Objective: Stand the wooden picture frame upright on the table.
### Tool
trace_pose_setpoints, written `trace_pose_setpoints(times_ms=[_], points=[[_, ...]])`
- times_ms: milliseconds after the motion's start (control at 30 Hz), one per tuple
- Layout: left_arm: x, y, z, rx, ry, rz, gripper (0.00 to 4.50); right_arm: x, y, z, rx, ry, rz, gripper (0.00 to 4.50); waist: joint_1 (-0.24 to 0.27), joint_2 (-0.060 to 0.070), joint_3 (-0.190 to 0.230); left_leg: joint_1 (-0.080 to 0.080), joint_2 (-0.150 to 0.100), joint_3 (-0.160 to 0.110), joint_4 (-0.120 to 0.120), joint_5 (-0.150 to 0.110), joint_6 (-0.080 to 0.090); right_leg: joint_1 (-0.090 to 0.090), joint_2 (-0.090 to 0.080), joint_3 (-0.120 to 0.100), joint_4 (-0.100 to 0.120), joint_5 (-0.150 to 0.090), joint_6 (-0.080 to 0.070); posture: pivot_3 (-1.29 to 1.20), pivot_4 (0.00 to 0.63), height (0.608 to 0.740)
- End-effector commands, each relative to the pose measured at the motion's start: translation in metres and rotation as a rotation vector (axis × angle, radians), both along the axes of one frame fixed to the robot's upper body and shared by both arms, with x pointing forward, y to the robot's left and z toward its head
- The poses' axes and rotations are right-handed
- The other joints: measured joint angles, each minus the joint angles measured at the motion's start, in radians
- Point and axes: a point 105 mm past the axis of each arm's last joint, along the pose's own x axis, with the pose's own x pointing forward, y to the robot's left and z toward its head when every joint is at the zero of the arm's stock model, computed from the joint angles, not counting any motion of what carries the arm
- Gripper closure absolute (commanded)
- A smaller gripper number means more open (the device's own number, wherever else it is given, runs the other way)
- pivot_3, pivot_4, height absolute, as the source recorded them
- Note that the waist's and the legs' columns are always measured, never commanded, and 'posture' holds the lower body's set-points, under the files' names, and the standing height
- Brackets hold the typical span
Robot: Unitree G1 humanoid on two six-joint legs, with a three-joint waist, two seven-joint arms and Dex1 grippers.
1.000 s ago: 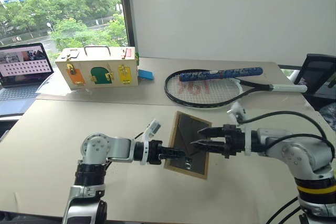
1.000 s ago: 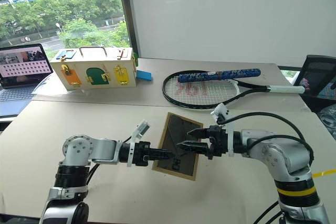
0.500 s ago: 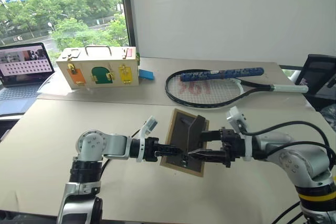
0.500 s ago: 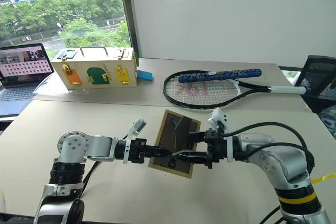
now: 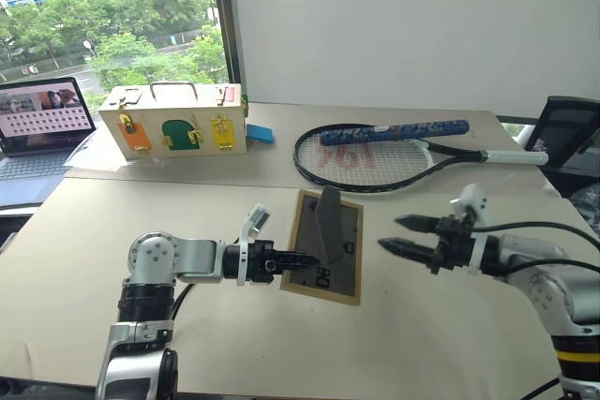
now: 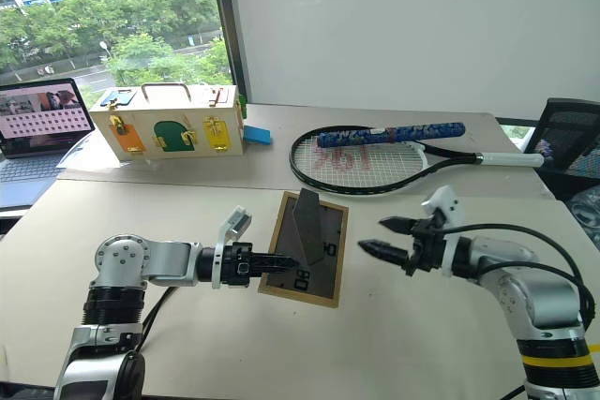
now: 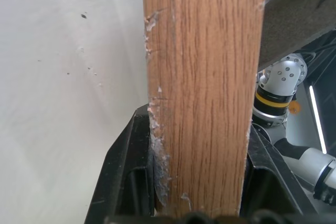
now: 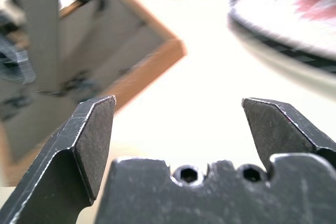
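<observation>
The wooden picture frame sits mid-table with its dark back toward me and its easel stand folded out. It leans rather than lying flat on the table. My left gripper is shut on the frame's left edge. In the left wrist view the light wood edge fills the gap between the black fingers. My right gripper hovers to the right of the frame, open and holding nothing. The right wrist view has its fingertips spread wide, with the frame beyond them.
A tennis racket lies behind the frame. At the back left stands a pale latch box with a small blue object beside it. A laptop is at the far left and a black chair at the right edge.
My right gripper has let go of the frame's back and pulled away to the right, staying open. The easel stand now sticks out. My left gripper has kept its hold on the frame's edge.
</observation>
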Motion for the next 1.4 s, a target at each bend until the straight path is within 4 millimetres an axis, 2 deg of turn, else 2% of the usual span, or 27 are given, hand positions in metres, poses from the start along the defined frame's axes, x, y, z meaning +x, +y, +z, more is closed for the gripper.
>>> trace_pose_setpoints(times_ms=[33,133,167,300,500,700,833,967,1167,1200,1267,1400], points=[[0.002,0.003,0.020,-0.108,-0.003,-0.021,3.31,0.012,-0.008,0.021,-0.266,-0.363,-0.059,0.04,-0.003,0.000,0.000,0.000,0.000,0.000,0.000,0.000,0.000,0.000,0.000,0.000,0.000,0.000,0.000,0.00,0.150,0.710],[0.001,0.003,0.018,-0.092,0.002,-0.034,3.31,0.012,0.002,0.002,-0.812,-0.736,0.084,0.04,-0.003,0.000,0.000,0.000,0.000,0.000,0.000,0.000,0.000,0.000,0.000,0.000,-0.001,-0.002,0.004,0.00,0.150,0.710],[0.001,0.003,0.019,-0.096,0.002,-0.037,3.31,0.011,0.008,0.001,-0.880,-0.844,0.129,0.04,-0.003,0.000,0.000,0.000,0.000,0.000,0.000,0.000,0.000,0.000,0.000,0.000,-0.001,-0.003,0.005,0.00,0.150,0.710],[-0.001,0.000,0.021,-0.114,0.005,-0.060,3.31,0.018,0.031,0.007,-0.990,-1.170,0.205,0.04,-0.013,0.001,0.001,0.001,0.000,0.000,-0.002,0.002,-0.003,-0.001,0.000,0.000,-0.001,-0.003,0.004,0.00,0.150,0.710],[-0.009,-0.004,0.022,-0.120,0.008,-0.114,3.31,0.019,0.059,0.014,-1.016,-1.546,0.268,0.04,-0.006,0.002,0.001,0.001,0.000,0.000,-0.003,0.003,-0.004,0.000,0.000,0.000,0.000,0.001,-0.001,0.00,0.150,0.710],[-0.012,-0.002,0.022,-0.119,0.004,-0.121,3.31,0.013,0.074,0.006,-0.962,-1.696,0.329,0.04,0.005,0.002,0.001,0.001,0.000,0.000,-0.003,0.003,-0.005,0.000,0.000,0.000,0.000,0.001,-0.002,0.00,0.150,0.710],[-0.012,-0.002,0.021,-0.114,0.007,-0.120,3.31,0.012,0.077,0.004,-0.930,-1.736,0.334,0.04,0.008,0.002,0.001,0.001,0.000,0.000,-0.003,0.003,-0.005,0.000,-0.001,0.000,0.000,0.001,-0.002,0.00,0.150,0.710],[-0.012,-0.001,0.023,-0.110,0.007,-0.125,3.31,0.017,0.075,-0.008,-0.937,-1.718,0.344,0.04,0.009,0.002,0.001,0.001,0.000,0.000,-0.003,0.003,-0.005,0.000,-0.001,0.000,0.001,0.001,-0.002,0.00,0.150,0.710],[-0.011,0.002,0.024,-0.098,0.007,-0.123,3.31,0.017,0.077,0.000,-0.886,-1.755,0.304,0.04,0.009,0.002,0.001,0.001,0.000,0.000,-0.003,0.003,-0.005,0.000,-0.001,0.000,0.002,0.001,-0.002,0.00,0.150,0.710],[-0.011,0.002,0.024,-0.097,0.007,-0.122,3.31,0.017,0.077,0.000,-0.882,-1.755,0.304,0.54,0.009,0.002,0.001,0.001,0.000,0.000,-0.003,0.003,-0.005,0.000,-0.001,0.000,0.002,0.001,-0.002,0.00,0.150,0.710],[-0.013,0.001,0.023,-0.088,0.002,-0.129,3.31,0.015,0.078,0.002,-0.865,-1.765,0.301,1.05,0.010,0.002,0.001,0.001,0.000,-0.001,-0.002,0.004,-0.006,0.000,-0.001,0.000,0.002,0.001,-0.002,0.00,0.150,0.710],[-0.017,0.000,0.023,-0.081,-0.006,-0.151,3.31,0.011,0.083,0.010,-0.832,-1.792,0.295,2.40,0.010,0.002,0.001,0.001,0.000,-0.001,-0.002,0.004,-0.006,0.000,-0.001,0.000,0.002,0.001,-0.002,0.00,0.150,0.710]])
